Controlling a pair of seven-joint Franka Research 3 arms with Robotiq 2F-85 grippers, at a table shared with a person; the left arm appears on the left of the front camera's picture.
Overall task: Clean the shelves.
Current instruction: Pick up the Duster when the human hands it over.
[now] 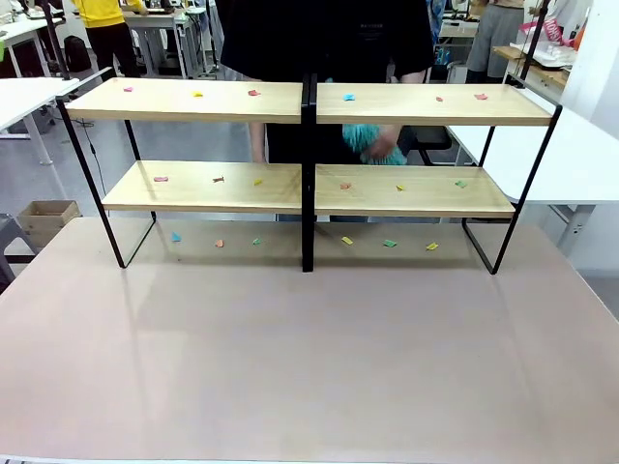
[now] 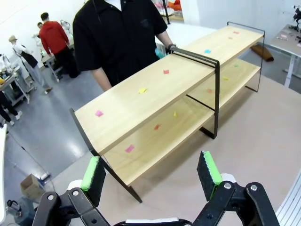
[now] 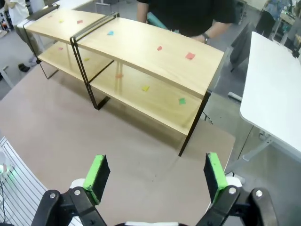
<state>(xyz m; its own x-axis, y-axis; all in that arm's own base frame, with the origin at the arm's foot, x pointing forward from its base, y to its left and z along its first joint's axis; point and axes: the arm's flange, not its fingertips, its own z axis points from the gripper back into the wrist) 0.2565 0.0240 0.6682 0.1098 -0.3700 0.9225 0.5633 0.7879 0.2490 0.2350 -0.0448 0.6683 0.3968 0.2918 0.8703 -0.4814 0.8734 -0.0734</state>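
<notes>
Both claws are wide open and empty: left gripper [image 2: 150,170], right gripper [image 3: 156,172]. The shelves [image 3: 150,52] sit well ahead of both, dotted with coloured scraps [image 3: 190,56]. Risk imo: reaching in, a finger clips the thin frame or bumps the person's hand [image 1: 385,150] behind.

A: Left gripper [image 2: 151,172] status?
B: Jaws spread wide, empty. Green pads [image 2: 210,168] face each other, wrist pitched down and forward.
A: Right gripper [image 3: 156,173]?
B: Same. Fully apart, empty, fingers [image 3: 98,172] touching nothing, wrist angled down.
</notes>
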